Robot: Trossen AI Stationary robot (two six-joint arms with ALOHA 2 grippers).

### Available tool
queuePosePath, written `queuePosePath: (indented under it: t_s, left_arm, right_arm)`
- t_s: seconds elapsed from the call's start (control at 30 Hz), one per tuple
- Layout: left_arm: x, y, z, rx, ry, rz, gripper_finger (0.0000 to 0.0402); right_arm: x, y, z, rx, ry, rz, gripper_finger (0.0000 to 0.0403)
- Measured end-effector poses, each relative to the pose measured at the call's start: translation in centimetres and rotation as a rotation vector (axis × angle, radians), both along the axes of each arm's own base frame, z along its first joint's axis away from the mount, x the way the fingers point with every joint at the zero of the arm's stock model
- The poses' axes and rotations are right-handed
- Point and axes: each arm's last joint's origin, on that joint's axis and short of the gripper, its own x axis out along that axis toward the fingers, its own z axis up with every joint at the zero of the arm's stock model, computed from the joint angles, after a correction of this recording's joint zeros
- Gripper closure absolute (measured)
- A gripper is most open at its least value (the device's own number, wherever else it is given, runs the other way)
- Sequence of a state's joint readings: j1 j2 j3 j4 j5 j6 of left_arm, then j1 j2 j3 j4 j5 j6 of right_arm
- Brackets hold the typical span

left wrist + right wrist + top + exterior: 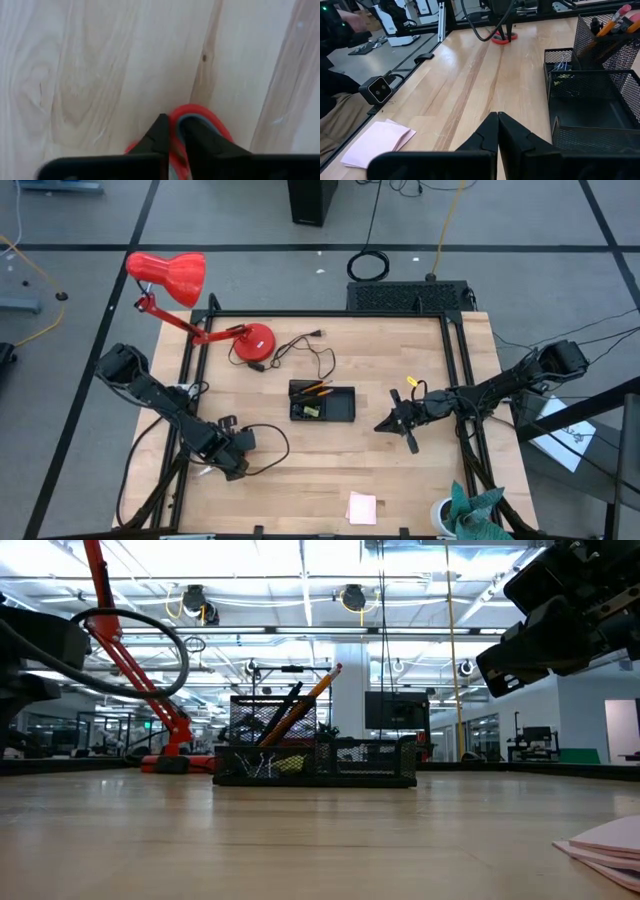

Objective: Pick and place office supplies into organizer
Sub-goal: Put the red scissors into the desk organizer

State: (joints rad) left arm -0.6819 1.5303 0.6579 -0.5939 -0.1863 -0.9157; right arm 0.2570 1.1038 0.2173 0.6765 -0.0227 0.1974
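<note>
L gripper sits low near the table's front-left corner, fingers pinched on the red handle loop of the scissors; grip looks thin, right at the loop's rim, w/ the scissors apparently on the wood. R gripper hovers over the table's right half, just beside the organizer, fingers closed on nothing. Organizer stands about mid-table, nearer the back edge; pencils and a dark pen stick up from its tall cup, clips and a yellow bit in a low cell. Pink pad lies near the front edge, well apart from the organizer. Step in hand, as I read it: lift scissors and carry to the organizer. To do it well: check the pinch holds before lifting, raise slow since blades will likely swing down from the loop, clear the mesh wall, lower blades-first into an open cell, and keep off the R arm parked alongside. Lamp at the back-left corner and its cord are out of that path. No brands, labels or writing legible anywhere.
</note>
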Motion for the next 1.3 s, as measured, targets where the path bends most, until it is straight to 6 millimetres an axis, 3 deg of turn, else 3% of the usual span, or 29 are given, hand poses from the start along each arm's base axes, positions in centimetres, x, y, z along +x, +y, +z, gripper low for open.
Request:
queuePosePath:
  t_s: [0.07,0.2,0.43,0.77,0.97,1.13,1.3]
  left_arm:
    - [0.0,0.0,0.0,-0.003,-0.009,0.025,0.0387]
    - [0.1,-0.3,0.1,0.029,-0.040,0.009,0.0373]
    - [1.5,-1.7,1.7,0.157,-0.231,-0.108,0.0394]
    - [3.0,-2.5,3.5,0.264,-0.372,-0.179,0.0401]
    - [3.0,-1.8,3.3,0.208,-0.285,-0.169,0.0385]
    - [3.1,-1.0,3.0,0.136,-0.154,-0.237,0.0355]
    - [3.0,0.6,2.7,0.177,-0.069,-0.202,0.0313]
  right_arm:
    - [0.0,0.0,0.0,0.000,0.000,0.000,0.0403]
    - [0.0,0.0,0.0,0.000,0.000,0.000,0.0403]
    - [0.0,0.0,0.0,0.000,0.000,0.000,0.0403]
    - [0.0,0.0,0.0,-0.001,0.000,-0.002,0.0403]
    - [0.0,0.0,0.0,-0.001,0.000,-0.002,0.0403]
    - [0.0,0.0,0.0,-0.001,0.000,-0.002,0.0403]
    - [0.0,0.0,0.0,0.000,-0.001,-0.003,0.0403]
